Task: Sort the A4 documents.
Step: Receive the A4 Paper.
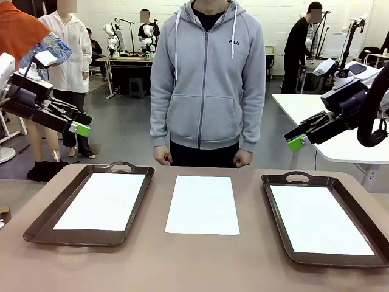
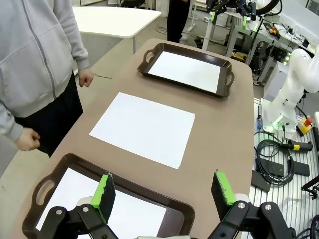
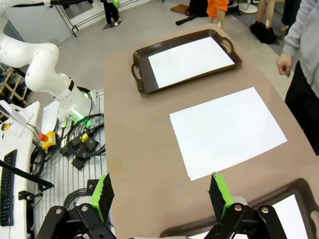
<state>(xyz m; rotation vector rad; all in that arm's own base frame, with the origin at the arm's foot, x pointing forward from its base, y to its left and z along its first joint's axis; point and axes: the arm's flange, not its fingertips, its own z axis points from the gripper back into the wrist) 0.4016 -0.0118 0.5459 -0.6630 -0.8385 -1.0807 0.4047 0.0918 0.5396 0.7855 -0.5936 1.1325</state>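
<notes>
A small stack of loose white A4 paper sheets (image 1: pixel 202 204) is noted flat on the brown table (image 1: pixel 182 267) between two sheet-lined dark brown handled trays (image 1: pixel 73 236), with the left gripper (image 1: pixel 82 128) and right gripper (image 1: pixel 296 143) raised, jaws apart and empty, so sorting is judged pending and a descent onto it required.

Both arms are raised at either side; the left gripper (image 1: pixel 81 128) and right gripper (image 1: pixel 296 143) are seen with jaws spread wide, empty.

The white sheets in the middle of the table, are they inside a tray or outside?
Outside. The middle sheets lie flat on the bare table, between the left tray and the right tray, touching neither.
</notes>
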